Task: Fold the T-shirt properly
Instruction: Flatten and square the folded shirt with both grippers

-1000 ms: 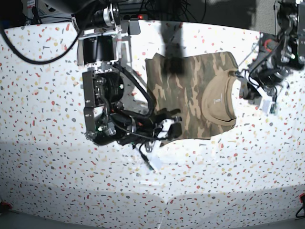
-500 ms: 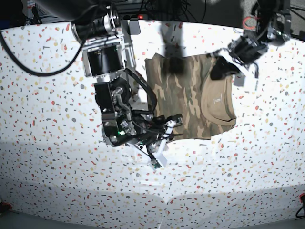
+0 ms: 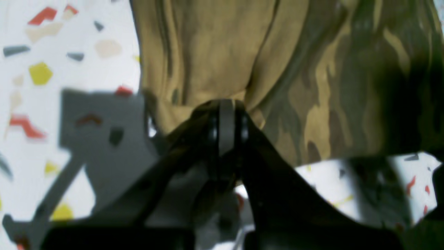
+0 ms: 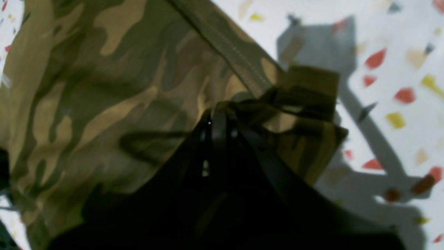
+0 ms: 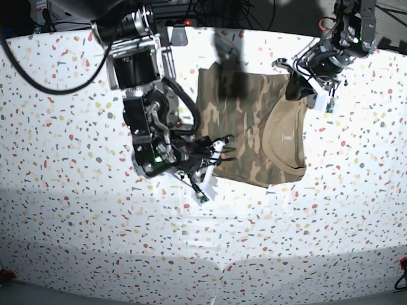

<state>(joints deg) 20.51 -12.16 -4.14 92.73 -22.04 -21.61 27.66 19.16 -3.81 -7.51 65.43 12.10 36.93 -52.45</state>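
The camouflage T-shirt [image 5: 245, 124] lies folded on the speckled table [image 5: 76, 210], its tan collar [image 5: 286, 136] toward the right. In the base view my right gripper [image 5: 220, 151] is shut on the shirt's lower left edge. The right wrist view shows its closed tips [image 4: 220, 116] pinching a bunched, stitched hem of the T-shirt [image 4: 114, 86]. My left gripper [image 5: 296, 89] is shut on the shirt's upper right corner by the collar. Seen from the left wrist, those tips [image 3: 227, 109] clamp a gathered fold of the T-shirt [image 3: 312, 69], which hangs taut above them.
Cables and dark equipment [image 5: 210, 9] line the table's far edge. The right arm's bulky black links and loose wires [image 5: 149, 127] stand just left of the shirt. A seam in the table [image 5: 222, 267] runs along the front.
The left gripper swung in from the collar's right side to the shirt's upper right corner. The right gripper came down and shut on the hem.
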